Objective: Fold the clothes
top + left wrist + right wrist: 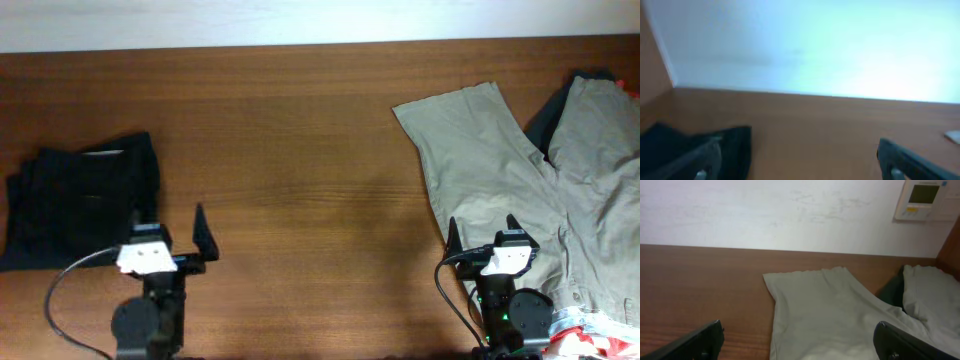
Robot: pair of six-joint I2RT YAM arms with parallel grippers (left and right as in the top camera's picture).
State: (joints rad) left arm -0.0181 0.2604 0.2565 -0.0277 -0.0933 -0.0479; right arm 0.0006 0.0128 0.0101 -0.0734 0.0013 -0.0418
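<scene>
The black shorts [85, 200] lie as a compact folded bundle at the table's left side. They also show at the lower left of the left wrist view [735, 150]. My left gripper [168, 228] is open and empty at the bundle's right edge, its left finger over the black fabric [800, 167]. My right gripper [482, 232] is open and empty near the front edge, over the left leg of the beige-khaki shorts [510, 160]. The right wrist view shows its fingers [797, 342] spread either side of that beige cloth [830, 315].
A dark garment [555, 110] pokes out from under the beige shorts at the back right [892, 292]. A small red-and-white item [590, 335] lies at the front right corner. Bare wooden table [300, 150] lies between the arms. A white wall runs behind.
</scene>
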